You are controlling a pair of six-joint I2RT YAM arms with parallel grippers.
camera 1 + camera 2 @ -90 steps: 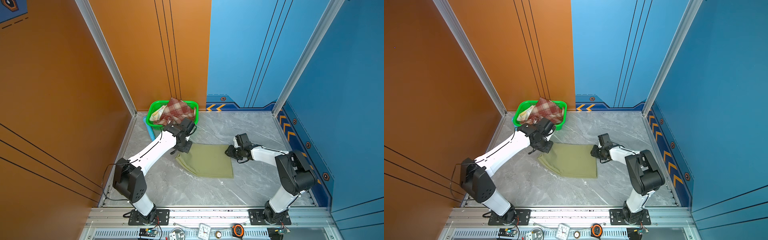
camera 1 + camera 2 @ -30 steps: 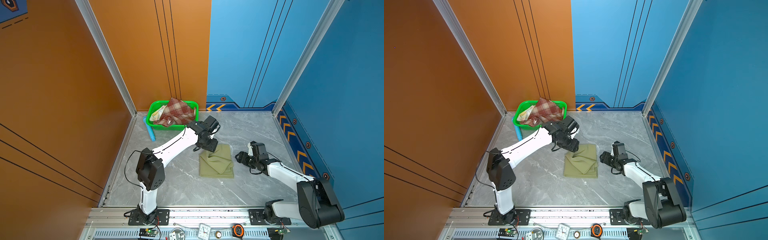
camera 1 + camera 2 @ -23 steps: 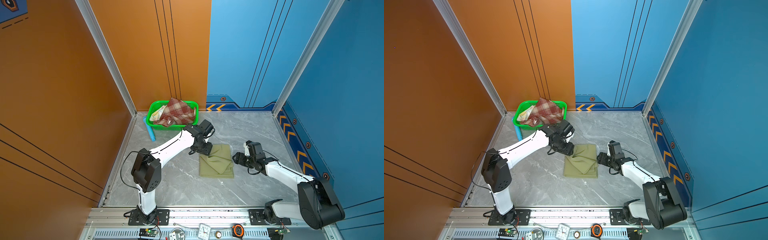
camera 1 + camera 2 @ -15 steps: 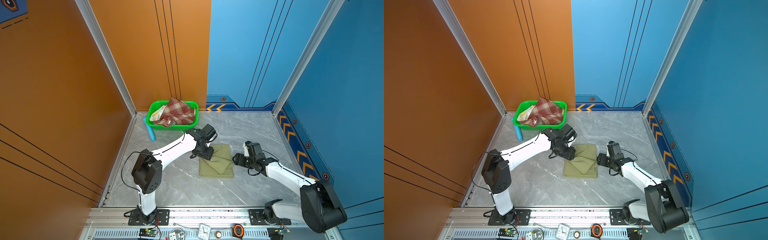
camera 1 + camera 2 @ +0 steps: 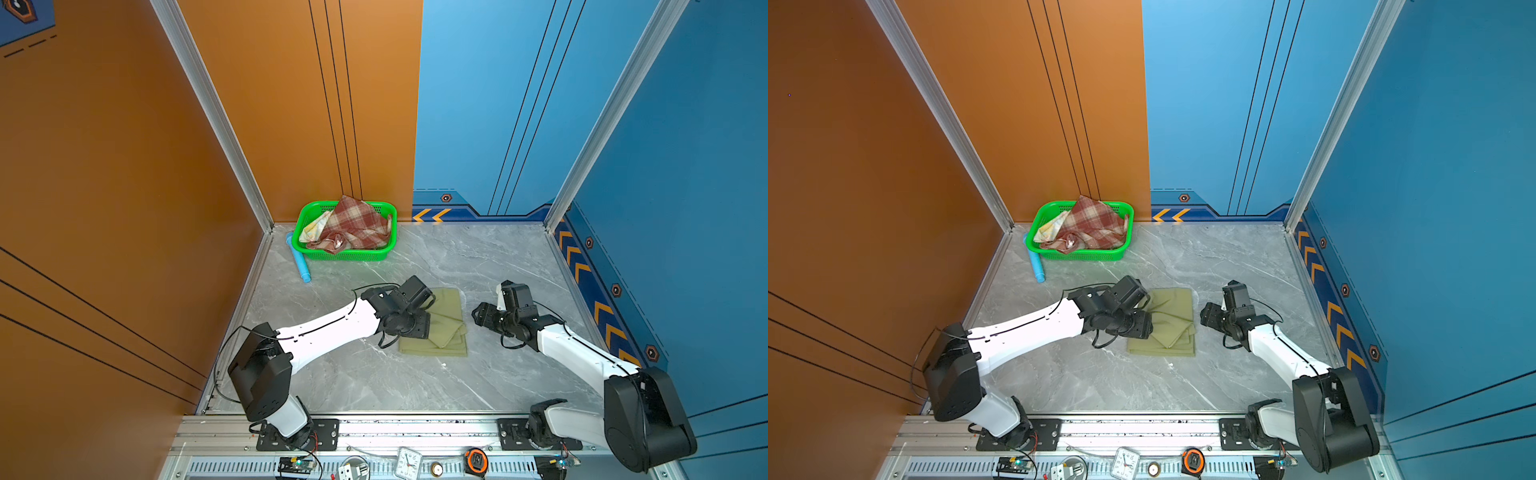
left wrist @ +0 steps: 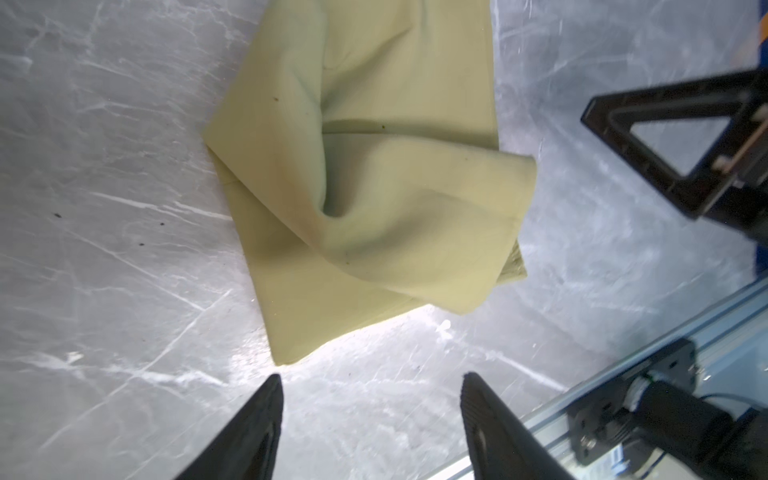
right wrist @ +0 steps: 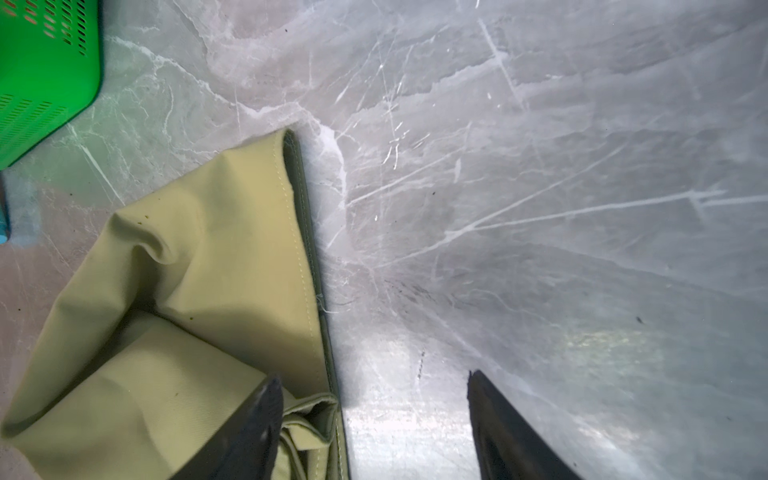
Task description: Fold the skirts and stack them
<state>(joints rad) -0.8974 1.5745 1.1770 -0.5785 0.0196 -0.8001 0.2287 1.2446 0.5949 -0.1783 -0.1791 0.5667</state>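
Observation:
The olive-green skirt (image 5: pixel 449 328) (image 5: pixel 1175 322) lies folded on the marble table, its upper layer rumpled. My left gripper (image 5: pixel 415 330) (image 6: pixel 372 380) hovers at the skirt's left edge, open, with only bare table between its fingers; a skirt corner (image 6: pixel 291 345) lies just beyond the tips. My right gripper (image 5: pixel 478 316) (image 7: pixel 372 378) is open beside the skirt's right edge (image 7: pixel 307 257), one finger (image 7: pixel 257 415) over the hem, and holds nothing. The plaid skirt (image 5: pixel 353 226) (image 5: pixel 1092 226) and the pale floral skirt (image 5: pixel 313 226) (image 5: pixel 1048 226) sit crumpled in the basket.
The green mesh basket (image 5: pixel 345 255) (image 5: pixel 1079 254) stands at the back left against the orange wall, with a blue tube (image 5: pixel 300 264) beside it. The front rail carries a clock (image 5: pixel 405 461) and a tape measure (image 5: pixel 476 459). Walls close in on three sides.
The skirt, spread wide earlier, is now folded narrower. My left gripper has moved inward from the skirt's far left corner to its new left edge and opened wider. The right gripper has edged away from the skirt.

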